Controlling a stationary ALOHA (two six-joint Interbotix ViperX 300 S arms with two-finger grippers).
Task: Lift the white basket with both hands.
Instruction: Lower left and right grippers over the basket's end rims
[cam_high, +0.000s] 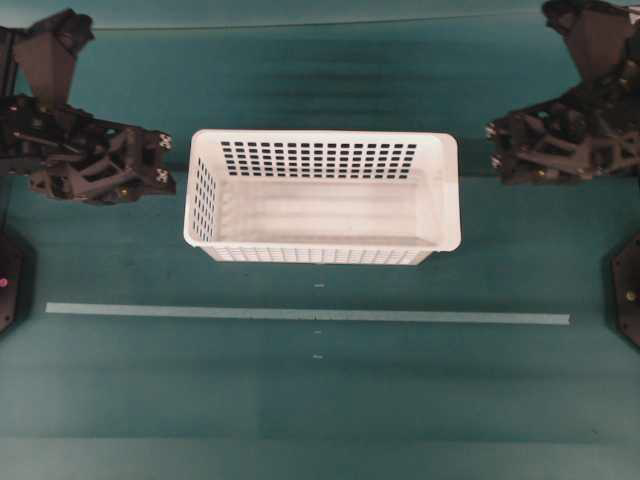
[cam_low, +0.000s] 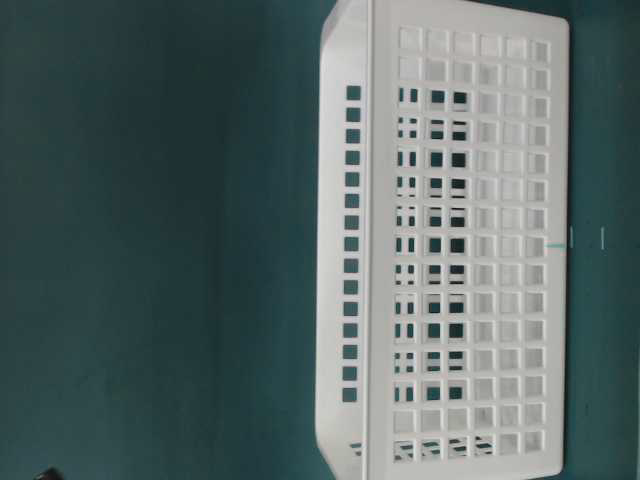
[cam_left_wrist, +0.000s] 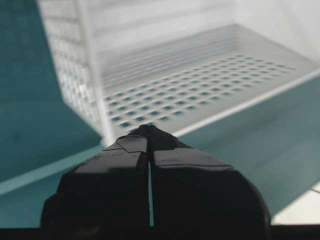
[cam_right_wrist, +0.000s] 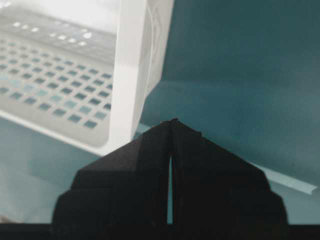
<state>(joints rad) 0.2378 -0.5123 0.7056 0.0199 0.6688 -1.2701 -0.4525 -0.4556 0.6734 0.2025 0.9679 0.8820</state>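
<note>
Not lifted yet: white basket (cam_high: 322, 198) resting flat on the green table (cam_high: 320, 400), at the middle of the overhead view, a little toward the far side, beyond the pale tape line (cam_high: 300, 314). No contact with either hand. Left gripper (cam_high: 168, 160) just beside the left short end, near the rim; right gripper (cam_high: 495, 150) near the right short end, with a clear gap to the wall. Both clenched, fingers pressed tip to tip, grasping nothing, as seen in the 2 wrist views (cam_left_wrist: 149, 131) (cam_right_wrist: 172, 122).

Judged as early in the task: approach nearly finished, but opening, gripping the rim on both ends and raising together all left to do.

Basket of smooth, hard-looking white plastic, rectangular, with rounded rim and corners, plain floor, walls pierced by regular rows of small holes. Empty inside. Grippers of matte black frame, pointed at the tips, with small white cross marks. Table cover dull green, faintly streaked.
</note>
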